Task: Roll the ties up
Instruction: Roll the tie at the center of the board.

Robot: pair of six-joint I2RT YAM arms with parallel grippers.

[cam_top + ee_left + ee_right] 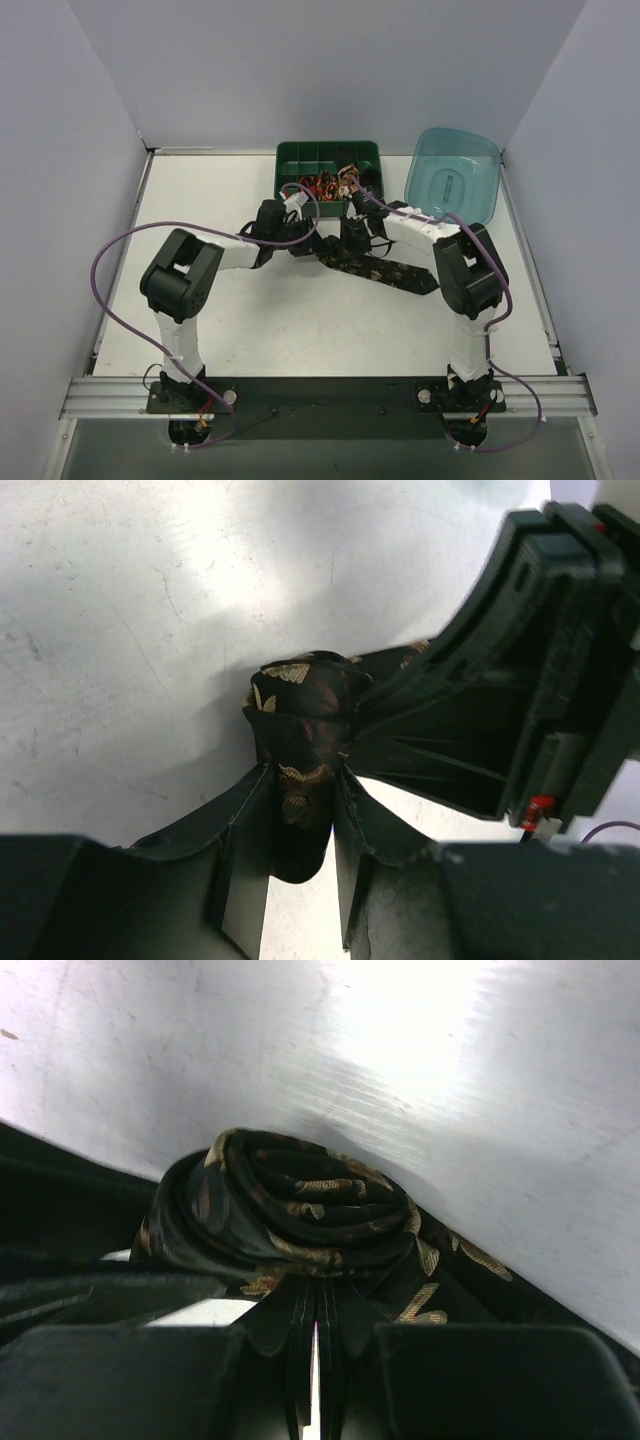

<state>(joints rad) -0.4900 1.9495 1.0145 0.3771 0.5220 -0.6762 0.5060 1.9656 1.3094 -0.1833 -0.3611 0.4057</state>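
Observation:
A black tie with gold motifs (385,268) lies as a strip on the white table, running from the middle toward the right. Its left end is rolled into a coil (290,1210), which also shows in the left wrist view (305,695). My left gripper (305,240) is shut on the coil from the left, with fabric pinched between its fingers (303,770). My right gripper (350,232) meets it from the right. Its fingers are pressed almost together at the base of the coil (318,1295). Small rolled ties (322,185) with red and gold motifs sit in the tray.
A dark green compartment tray (300,152) stands at the back centre, just behind both grippers. A translucent teal tub (455,175) stands at the back right. The right gripper's black body (540,680) fills the right of the left wrist view.

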